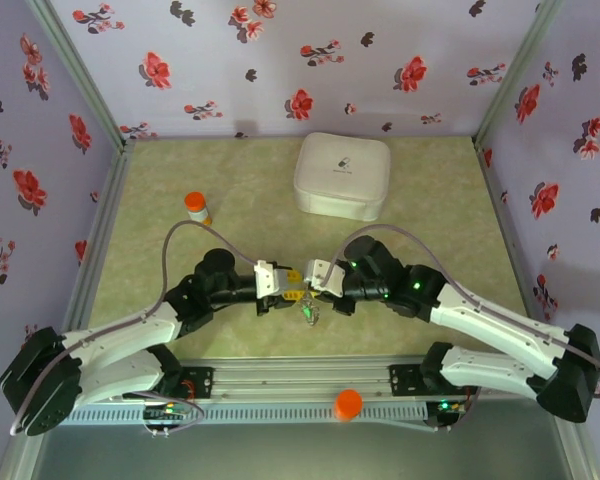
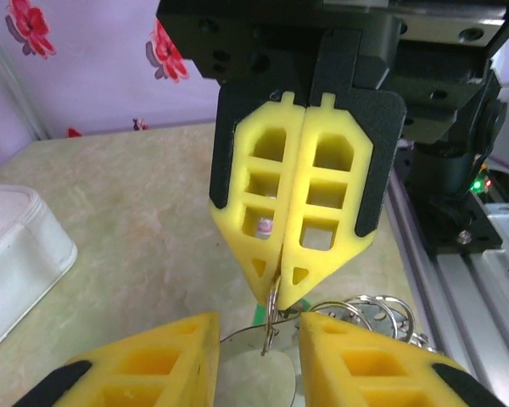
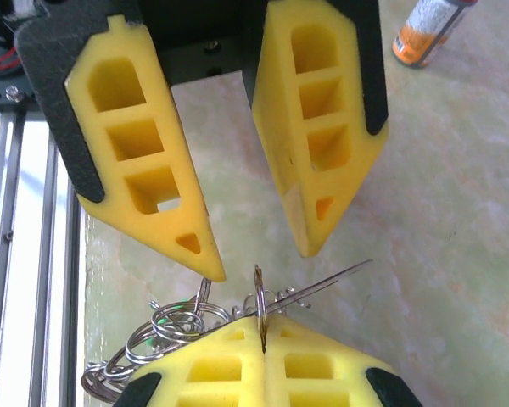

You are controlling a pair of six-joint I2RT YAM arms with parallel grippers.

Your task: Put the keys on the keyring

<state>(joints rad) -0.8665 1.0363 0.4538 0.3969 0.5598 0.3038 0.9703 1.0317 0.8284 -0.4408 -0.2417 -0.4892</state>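
The keyring (image 3: 259, 292) stands edge-on at lower centre, nipped between your right gripper's (image 3: 263, 329) pressed-together tips, with a green key (image 2: 260, 315) just beside it. Opposite, your left gripper (image 3: 261, 261) faces it, spread and empty, its gap lined up with the ring.

Enclosure: back wall (image 1: 280, 70), left wall (image 1: 30, 150) and right wall (image 1: 570, 150) papered in pale lilac with scattered red and dark flower sprigs, joined at the rear corners by bare aluminium posts (image 1: 80, 70). Base: tabletop (image 1: 240, 180) in mottled pale green and cream, evenly lit with soft shadows, with a slotted aluminium rail (image 1: 300, 385) along the near edge carrying a small orange round cap (image 1: 348, 404). Sundries: one white rounded-square lidded box (image 1: 342, 175) near the back wall; one orange-capped bottle (image 1: 197, 208) upright to its left, well apart.
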